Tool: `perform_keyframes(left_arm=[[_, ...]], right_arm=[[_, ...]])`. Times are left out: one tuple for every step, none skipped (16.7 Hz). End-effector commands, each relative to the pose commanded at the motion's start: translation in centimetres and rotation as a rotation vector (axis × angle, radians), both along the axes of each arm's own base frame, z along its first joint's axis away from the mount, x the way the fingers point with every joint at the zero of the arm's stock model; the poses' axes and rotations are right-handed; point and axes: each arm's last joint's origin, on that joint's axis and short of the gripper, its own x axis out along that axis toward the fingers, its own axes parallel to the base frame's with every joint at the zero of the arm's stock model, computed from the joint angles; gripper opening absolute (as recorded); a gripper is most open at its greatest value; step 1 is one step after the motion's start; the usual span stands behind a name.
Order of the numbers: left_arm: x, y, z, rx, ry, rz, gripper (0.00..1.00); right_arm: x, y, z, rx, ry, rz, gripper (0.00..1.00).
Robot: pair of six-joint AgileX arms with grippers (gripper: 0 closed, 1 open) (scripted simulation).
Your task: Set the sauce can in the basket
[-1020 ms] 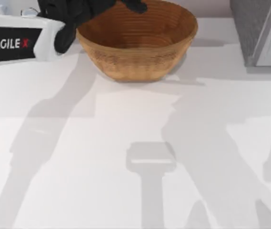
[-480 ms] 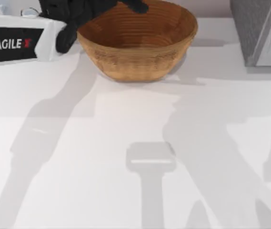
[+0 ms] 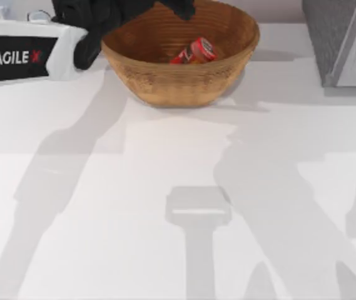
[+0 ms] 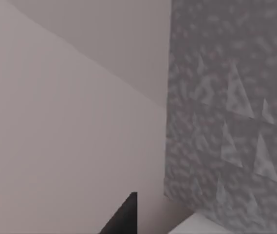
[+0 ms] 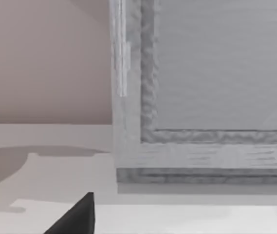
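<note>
One sauce can (image 3: pixel 194 51) inside basket (image 3: pixel 181 78)

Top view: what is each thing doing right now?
Sauce can: lying on its side inside the basket, free of any gripper.
Basket: upright on the table, holding the can.
Left gripper: above the basket's far rim.
Grey box: standing at the table's far right.
</note>
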Motion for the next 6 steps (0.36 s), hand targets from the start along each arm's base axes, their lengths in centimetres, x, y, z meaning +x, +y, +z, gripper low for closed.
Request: perform_keyframes(left_arm=[[0.00,0.00,0.00,0.000,0.000,0.000,1.00],[0.00,0.00,0.00,0.000,0.000,0.000,1.00],[0.00,0.00,0.00,0.000,0.000,0.000,1.00],[0.00,0.00,0.00,0.000,0.000,0.000,1.00],[0.00,0.00,0.00,0.000,0.000,0.000,1.00],[0.00,0.00,0.00,0.000,0.000,0.000,1.00]], right_arm=[[0.00,0.00,0.00,0.000,0.000,0.000,1.00],[0.00,0.00,0.00,0.000,0.000,0.000,1.00],[0.00,0.00,0.00,0.000,0.000,0.000,1.00],[0.00,0.00,0.00,0.000,0.000,0.000,1.00],[0.00,0.00,0.00,0.000,0.000,0.000,1.00],[0.00,0.00,0.00,0.000,0.000,0.000,1.00]])
